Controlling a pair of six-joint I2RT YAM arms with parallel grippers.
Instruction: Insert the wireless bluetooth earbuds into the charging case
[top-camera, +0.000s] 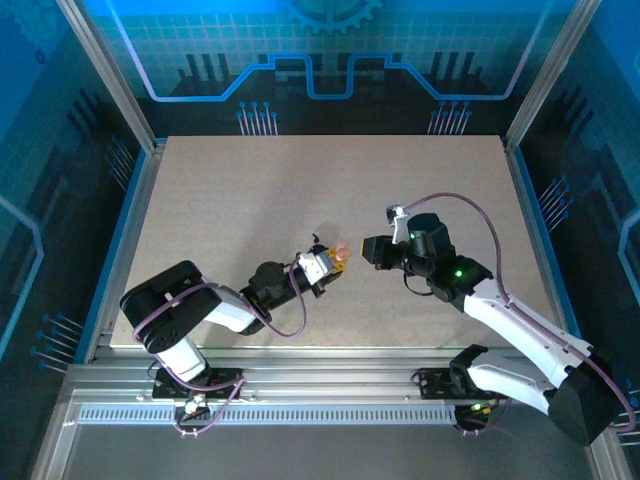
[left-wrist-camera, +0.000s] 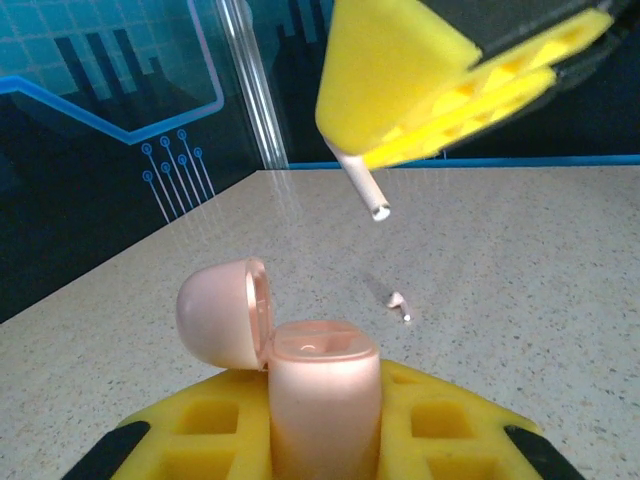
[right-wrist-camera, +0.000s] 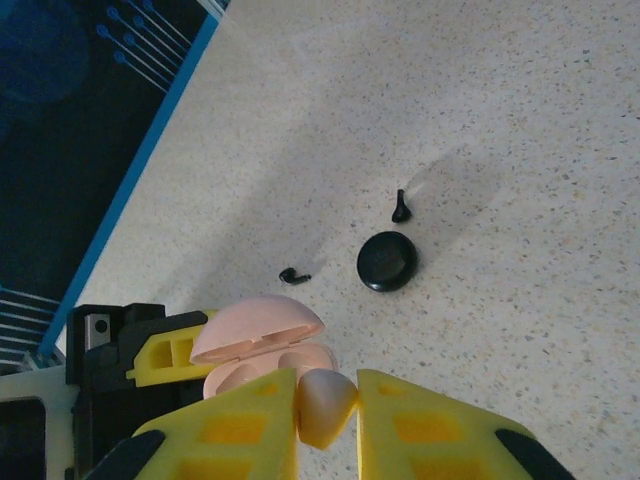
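My left gripper (left-wrist-camera: 325, 425) is shut on the pale pink charging case (left-wrist-camera: 322, 395), holding it upright with its lid (left-wrist-camera: 215, 312) swung open to the left. Above it, my right gripper (right-wrist-camera: 327, 420) is shut on a pale pink earbud (right-wrist-camera: 325, 405); its stem (left-wrist-camera: 366, 190) points down just over the case. The open case (right-wrist-camera: 262, 345) lies right under my right fingers. A second pale pink earbud (left-wrist-camera: 400, 305) lies on the table beyond the case. From above, the two grippers (top-camera: 325, 262) (top-camera: 375, 250) meet mid-table around the case (top-camera: 340, 255).
A closed round black case (right-wrist-camera: 387, 261) lies on the speckled tabletop (top-camera: 300, 180). Two black earbuds rest near it, one just beyond it (right-wrist-camera: 400, 207) and one to its left (right-wrist-camera: 293, 274). A metal frame and blue walls enclose the table.
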